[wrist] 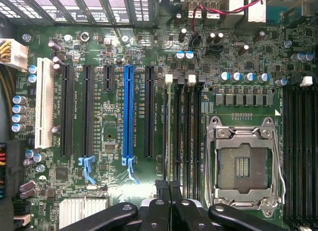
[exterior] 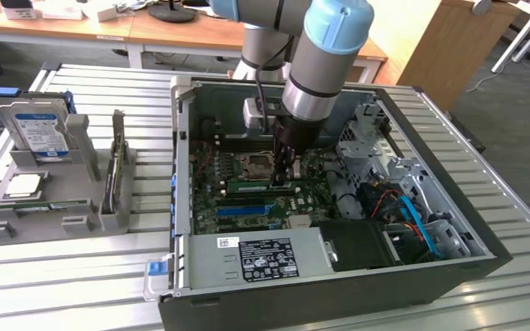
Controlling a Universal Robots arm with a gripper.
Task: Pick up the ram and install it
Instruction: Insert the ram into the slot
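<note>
The ram (exterior: pixel 246 185) stands edge-up in one of the slots (wrist: pixel 191 131) just beside the socket (wrist: pixel 243 164), inside the case (exterior: pixel 486 234). We judge that the seating step is in hand. The gripper (wrist: pixel 170 187) is closed, fingertips together at one end of the ram; whether they pinch it or merely press on it, we cannot tell. Seating calls for straight downward pressure until the white latches (wrist: pixel 169 78) lock. The supply label (exterior: pixel 267 256) and the drive (exterior: pixel 39 131) carry print we cannot read.
</note>
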